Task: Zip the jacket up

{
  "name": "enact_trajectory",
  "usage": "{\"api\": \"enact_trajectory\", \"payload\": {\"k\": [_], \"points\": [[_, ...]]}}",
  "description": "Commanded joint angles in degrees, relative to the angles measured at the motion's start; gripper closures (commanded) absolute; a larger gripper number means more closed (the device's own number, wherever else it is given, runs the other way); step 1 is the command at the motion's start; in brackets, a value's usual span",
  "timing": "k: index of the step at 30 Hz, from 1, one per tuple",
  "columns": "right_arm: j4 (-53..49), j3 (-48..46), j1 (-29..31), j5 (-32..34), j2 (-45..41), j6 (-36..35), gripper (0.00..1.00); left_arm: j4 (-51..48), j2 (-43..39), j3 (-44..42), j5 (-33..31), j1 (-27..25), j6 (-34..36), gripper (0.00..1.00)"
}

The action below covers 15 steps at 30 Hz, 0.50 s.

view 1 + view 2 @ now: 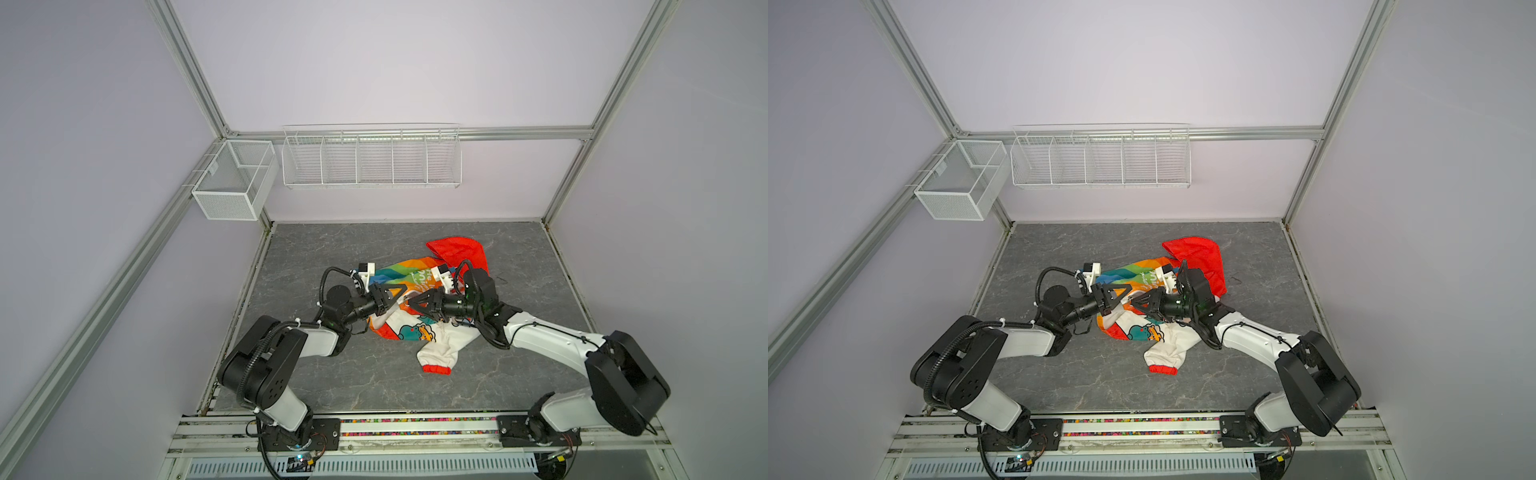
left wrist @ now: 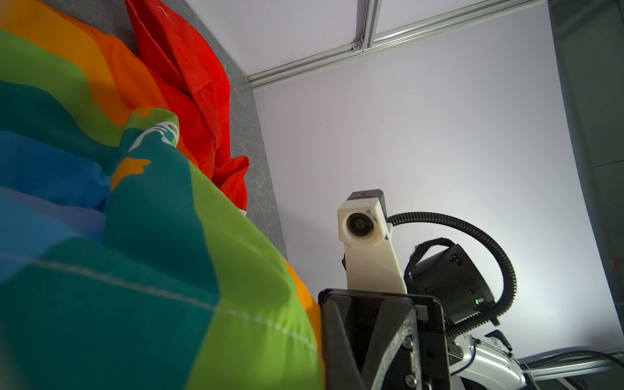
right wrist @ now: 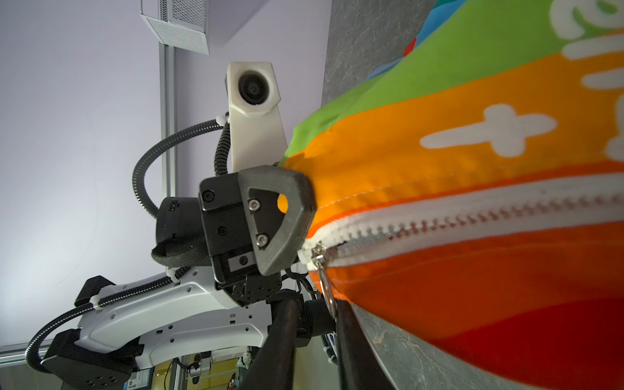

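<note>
The jacket (image 1: 399, 270) lies crumpled mid-table in both top views, its rainbow side up and its red hood (image 1: 457, 253) toward the back. The white cartoon lining (image 1: 1146, 332) and a red cuff (image 1: 436, 368) face the front. My left gripper (image 1: 399, 300) is shut on the jacket's bottom edge, beside the end of the white zipper (image 3: 472, 216). In the right wrist view that clamp (image 3: 287, 216) sits right at the slider (image 3: 317, 256). My right gripper (image 3: 315, 304) has a gap between its jaws. The metal pull ring (image 3: 329, 290) hangs between them against one finger (image 3: 351, 337).
A white wire rack (image 1: 370, 158) hangs on the back wall and a mesh box (image 1: 232, 183) on the left wall, above the grey marbled table (image 1: 519, 270). The two grippers meet tip to tip over the jacket. The right arm's wrist camera (image 2: 361, 224) shows close by in the left wrist view.
</note>
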Motion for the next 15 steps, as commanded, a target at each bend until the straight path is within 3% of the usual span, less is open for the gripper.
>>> {"api": "enact_trajectory", "payload": {"k": [1,15], "points": [[0.89,1.45,0.04,0.17,-0.03,-0.56,0.76,2.45,0.15,-0.77,1.02,-0.11,-0.66,1.00],[3.23,2.33,0.17,-1.01,2.84,0.38,0.77,2.53,0.07,-0.78,1.09,-0.06,-0.75,1.00]]}}
